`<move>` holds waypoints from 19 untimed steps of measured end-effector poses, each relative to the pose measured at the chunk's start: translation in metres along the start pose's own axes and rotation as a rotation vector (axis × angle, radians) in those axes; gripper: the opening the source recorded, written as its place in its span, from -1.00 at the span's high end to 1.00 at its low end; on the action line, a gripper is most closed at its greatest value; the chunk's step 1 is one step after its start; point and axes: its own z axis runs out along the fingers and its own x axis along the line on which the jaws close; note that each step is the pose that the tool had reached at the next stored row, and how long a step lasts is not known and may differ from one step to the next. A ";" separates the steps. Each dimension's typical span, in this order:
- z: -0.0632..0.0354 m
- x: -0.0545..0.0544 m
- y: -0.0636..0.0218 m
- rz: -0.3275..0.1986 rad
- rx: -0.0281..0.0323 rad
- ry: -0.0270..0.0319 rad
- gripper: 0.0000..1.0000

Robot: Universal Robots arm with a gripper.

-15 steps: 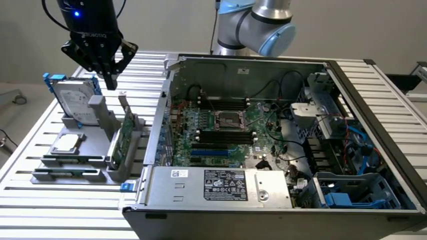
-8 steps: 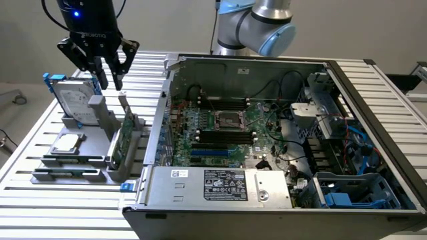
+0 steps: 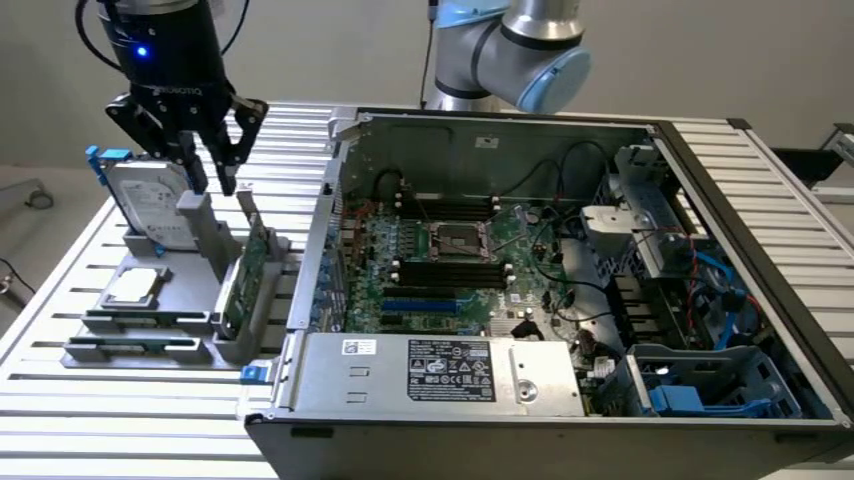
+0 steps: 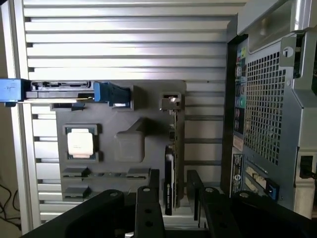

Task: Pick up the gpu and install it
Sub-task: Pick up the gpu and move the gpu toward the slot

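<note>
End effector [image 3: 214, 180] over gpu [image 3: 240, 280], slatted table [image 3: 54, 300], pale wall [image 3: 347, 50]

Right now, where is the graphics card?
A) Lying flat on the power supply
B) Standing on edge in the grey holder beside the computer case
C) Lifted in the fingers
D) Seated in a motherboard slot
B: the graphics card stands on edge in the grey holder, just outside the computer case, with the open fingers above it and gripping nothing.
</note>
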 end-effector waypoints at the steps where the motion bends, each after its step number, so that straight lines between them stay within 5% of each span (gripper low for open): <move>1: 0.0019 0.001 -0.0019 0.000 -0.0001 0.0001 0.28; 9: 0.0177 0.001 -0.0329 -0.003 -0.0016 0.0044 0.28; 19: 0.0359 -0.006 -0.0360 -0.021 -0.0012 0.0036 0.28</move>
